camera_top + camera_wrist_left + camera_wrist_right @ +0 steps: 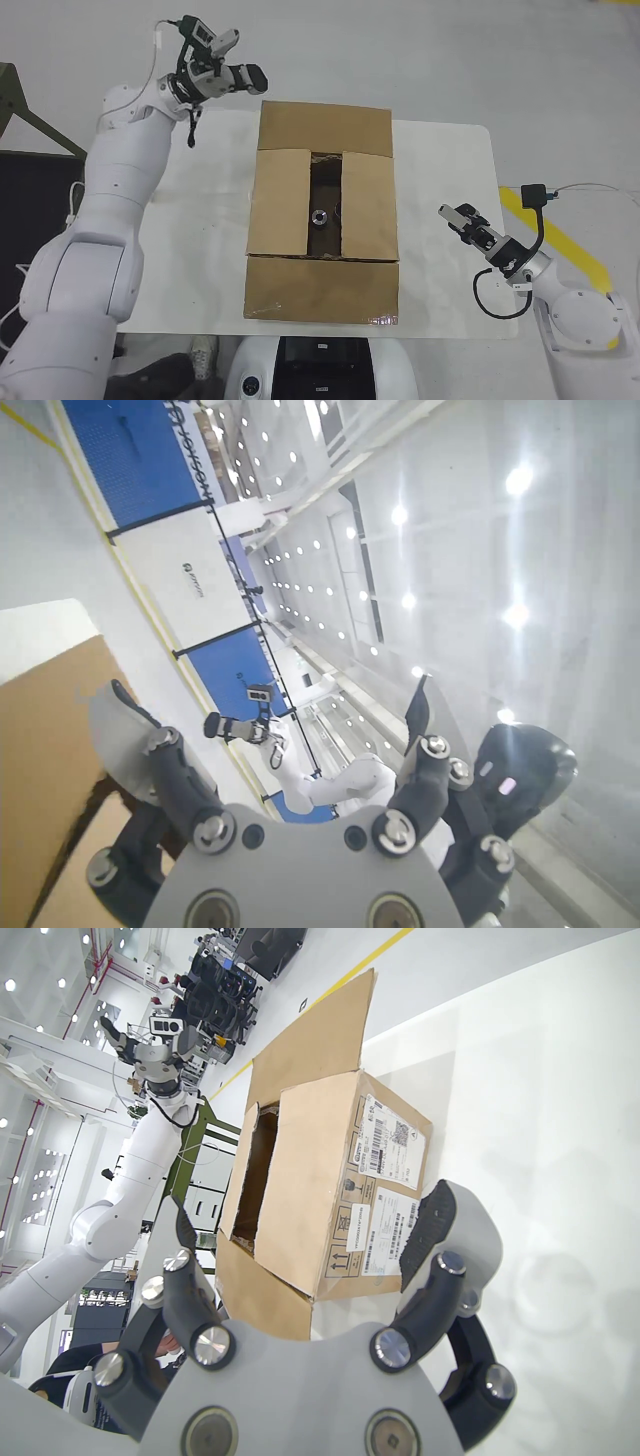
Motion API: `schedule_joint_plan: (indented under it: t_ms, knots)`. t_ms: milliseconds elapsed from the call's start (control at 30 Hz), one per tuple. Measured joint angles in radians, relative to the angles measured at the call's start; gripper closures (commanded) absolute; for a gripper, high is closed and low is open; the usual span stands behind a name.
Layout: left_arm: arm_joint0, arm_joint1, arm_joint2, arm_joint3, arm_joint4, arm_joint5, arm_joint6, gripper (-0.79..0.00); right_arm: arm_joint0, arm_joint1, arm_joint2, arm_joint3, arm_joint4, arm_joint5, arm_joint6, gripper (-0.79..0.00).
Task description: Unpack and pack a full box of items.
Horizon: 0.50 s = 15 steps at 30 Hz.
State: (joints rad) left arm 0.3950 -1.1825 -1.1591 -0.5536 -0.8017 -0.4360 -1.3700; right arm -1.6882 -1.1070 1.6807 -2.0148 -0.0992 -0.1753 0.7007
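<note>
Top view, from the left: the left pincer (240, 76) is held raised beyond the far left corner of the table (200, 250), its fingers spread wide with nothing between them. From that pincer the cardboard box (320, 295) is found to the right, nearer the robot and lower down, close by but not touched. Its outer flaps (325, 128) are folded out flat, away from and toward the robot. The inner flaps (368, 205) are laid almost level over the opening, so that only a narrow dark slot is left between them. Through that slot a small round item (320, 215) is glimpsed inside; what it is cannot be told. Further right, the right pincer (458, 213) is held over bare table, spread open and empty too. From it the box is seen to the left, well apart, with one labelled side wall turned toward it.

The unpacking is judged to be at its very start: the box is only half opened and its contents are taken to lie inside. The next move is judged to call for the inner flaps to be parted, one to each side, before anything can be reached. A pincer would have to be brought down to a flap's free edge at the slot and the flap lifted outward without the box being dragged.
</note>
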Motion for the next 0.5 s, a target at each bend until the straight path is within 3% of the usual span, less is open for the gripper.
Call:
schedule_joint_plan:
  t_ms: [500]
  knots:
    - [-0.009, 0.022, 0.035, 0.108, 0.268, -0.044, 0.145, -0.785, 0.000, 0.000, 0.000, 0.000, 0.000, 0.000, 0.000, -0.785]
